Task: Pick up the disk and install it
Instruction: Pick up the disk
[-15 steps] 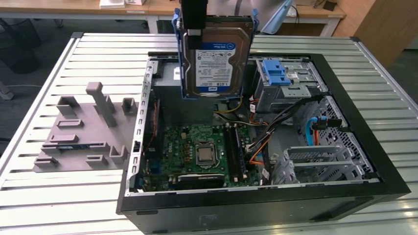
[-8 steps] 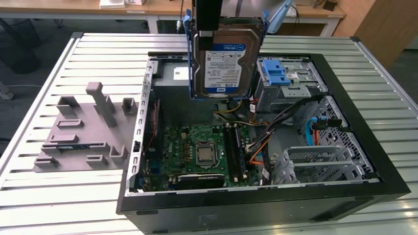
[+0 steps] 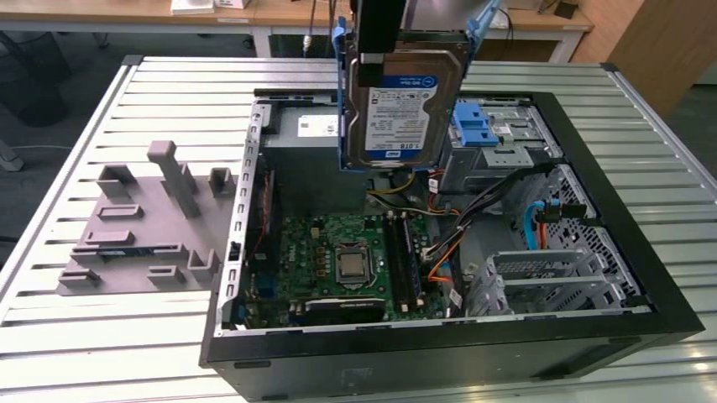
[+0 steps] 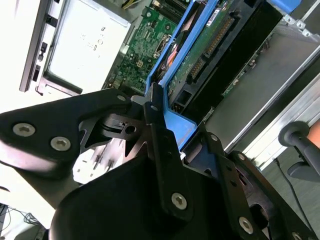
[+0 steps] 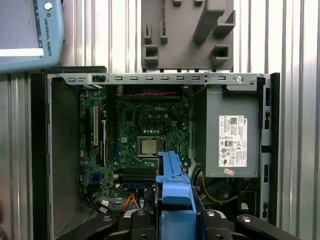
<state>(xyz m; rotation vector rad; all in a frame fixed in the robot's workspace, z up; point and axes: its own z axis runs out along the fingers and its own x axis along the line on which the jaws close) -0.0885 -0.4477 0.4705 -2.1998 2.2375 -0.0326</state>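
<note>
Plainly the danger hangs mid-air. From the exterior view's left, past the matte grey moulded fixture (image 3: 146,222) on the ribbed metal table (image 3: 67,336), the disk (image 3: 404,109) hangs upright above the open computer case (image 3: 448,353). The gripper (image 4: 177,125) is clamped on its smooth blue plastic bracket (image 5: 175,175). A slip on that slick edge could drop the flat silver slab onto the green motherboard (image 3: 348,260). Further right, loose cables (image 3: 493,206) might snag it.

Slatted metal table (image 3: 123,336); pale desks (image 3: 285,17) behind; wooden panel (image 3: 661,42) at exterior view's right; dark floor (image 3: 112,50).
</note>
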